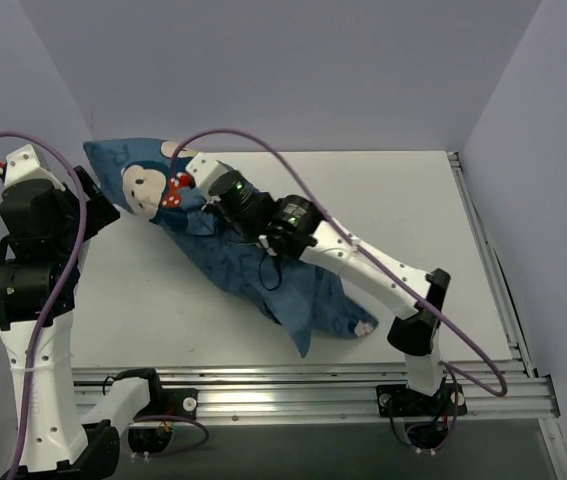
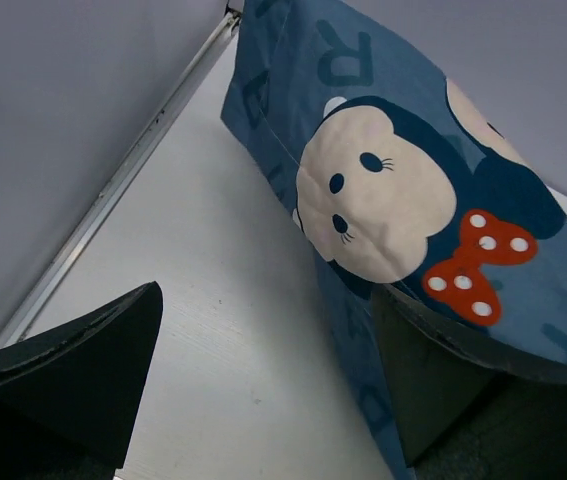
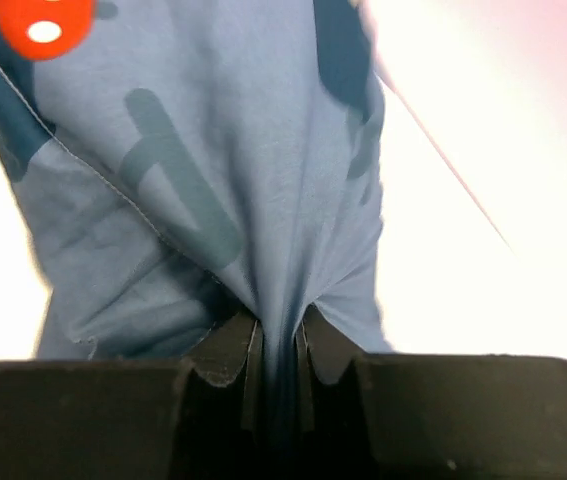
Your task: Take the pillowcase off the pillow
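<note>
The dark-blue pillowcase (image 1: 253, 270) with mouse faces and a red dotted bow hangs diagonally over the table, from the far left to the near middle. The pillow is not inside it. My right gripper (image 1: 206, 208) holds up the upper part of the case. In the right wrist view it (image 3: 278, 340) is shut on a pinched fold of the pillowcase (image 3: 243, 150). My left gripper (image 1: 103, 208) stands open at the case's far-left end. In the left wrist view, the pillowcase (image 2: 403, 200) is behind that gripper's (image 2: 273, 380) right finger (image 2: 463, 390), its edge just inside the gap.
The white table (image 1: 393, 200) is walled by grey panels at the back and on both sides. A metal rail (image 1: 488, 260) runs along its right edge and another along the near edge (image 1: 293, 385). Purple cables loop over both arms.
</note>
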Tool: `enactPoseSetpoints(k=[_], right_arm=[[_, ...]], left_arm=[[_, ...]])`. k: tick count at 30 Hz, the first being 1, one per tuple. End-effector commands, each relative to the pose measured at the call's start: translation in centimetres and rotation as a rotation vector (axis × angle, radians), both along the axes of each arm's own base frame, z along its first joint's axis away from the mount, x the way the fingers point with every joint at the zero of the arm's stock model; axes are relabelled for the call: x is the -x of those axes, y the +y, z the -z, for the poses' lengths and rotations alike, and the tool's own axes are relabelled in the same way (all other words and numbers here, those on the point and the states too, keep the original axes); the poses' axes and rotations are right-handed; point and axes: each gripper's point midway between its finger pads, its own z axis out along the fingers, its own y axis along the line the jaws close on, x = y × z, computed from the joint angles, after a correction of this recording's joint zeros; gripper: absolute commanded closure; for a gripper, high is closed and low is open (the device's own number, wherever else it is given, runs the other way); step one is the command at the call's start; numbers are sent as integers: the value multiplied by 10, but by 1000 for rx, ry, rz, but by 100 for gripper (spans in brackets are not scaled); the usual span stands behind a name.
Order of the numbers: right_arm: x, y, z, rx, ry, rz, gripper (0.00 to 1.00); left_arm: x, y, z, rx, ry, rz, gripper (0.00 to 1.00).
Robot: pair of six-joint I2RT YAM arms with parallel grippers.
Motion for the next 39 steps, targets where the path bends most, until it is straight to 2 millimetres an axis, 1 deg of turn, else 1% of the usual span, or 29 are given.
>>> enactPoseSetpoints(k=[1, 2, 3, 4, 5, 6, 7, 8, 9, 10, 11, 13, 14, 16, 17, 18, 19, 20, 21, 23, 25, 26, 28, 29, 30, 31, 33, 36, 39], right_arm=[[8, -33, -121, -373, -34, -30, 100], [13, -36, -134, -480, 19, -69, 100], [5, -42, -119, -496, 62, -54, 100], [-15, -59, -120, -543, 57, -9, 100], [-19, -72, -120, -588, 73, 18, 100], [-20, -71, -110, -646, 146, 16, 100], [-43, -91, -78, -660, 208, 76, 100], [-49, -100, -66, -695, 254, 100, 100], [-50, -100, -52, -768, 358, 95, 100], [-58, -106, -19, -784, 423, 132, 100], [-75, -130, -1, -816, 450, 198, 100], [-84, -142, 38, -858, 532, 260, 100], [-95, -155, 56, -858, 546, 316, 93], [-108, -172, 81, -838, 548, 411, 86], [-119, -186, 96, -832, 557, 465, 75], [-126, -194, 102, -834, 556, 497, 65], [-130, -202, 106, -839, 558, 539, 55], [-143, -221, 104, -844, 521, 595, 36], [-148, -230, 99, -844, 497, 624, 28], [-153, -250, 87, -800, 434, 674, 12], [-156, -263, 62, -772, 368, 692, 7], [-154, -274, 48, -747, 309, 717, 1], [-144, -288, 23, -731, 244, 738, 0], [-139, -292, 18, -723, 225, 746, 0], [-132, -300, 23, -697, 217, 767, 0], [-121, -304, 9, -708, 188, 756, 0], [-108, -303, 7, -702, 193, 715, 0], [-80, -292, 20, -699, 261, 636, 1], [-53, -280, 44, -688, 347, 573, 2]], left_arm=[[5, -1, -14, -56, -1, 34, 6], [2, -5, -16, -58, -10, 54, 6], [1, -7, -14, -59, -7, 71, 6], [-2, -13, -13, -47, -9, 106, 6], [-5, -17, -8, -38, -3, 126, 6], [-7, -20, -4, -31, 3, 142, 6], [-9, -23, -1, -23, 6, 158, 6], [-11, -28, 5, -11, 15, 184, 6], [-12, -30, 9, -6, 23, 194, 6], [-14, -32, 12, -1, 27, 202, 6], [-16, -35, 18, 7, 37, 221, 6], [-19, -40, 26, 20, 51, 248, 6], [-22, -47, 30, 39, 54, 283, 6], [-26, -54, 43, 62, 80, 310, 6], [-28, -60, 49, 81, 93, 335, 6], [-29, -67, 57, 107, 109, 355, 6], [-32, -71, 61, 116, 115, 365, 6], [-33, -83, 66, 120, 129, 404, 6], [-34, -87, 70, 123, 139, 408, 6], [-37, -104, 84, 127, 175, 447, 6], [-41, -115, 93, 134, 190, 461, 6], [-41, -130, 99, 134, 205, 499, 6], [-48, -139, 103, 126, 197, 494, 6], [-49, -153, 110, 121, 214, 526, 6], [-51, -160, 112, 121, 215, 536, 6], [-56, -167, 111, 117, 201, 546, 6], [-64, -184, 118, 95, 209, 571, 6], [-80, -210, 126, 104, 202, 595, 6], [-97, -232, 136, 147, 201, 590, 6]])
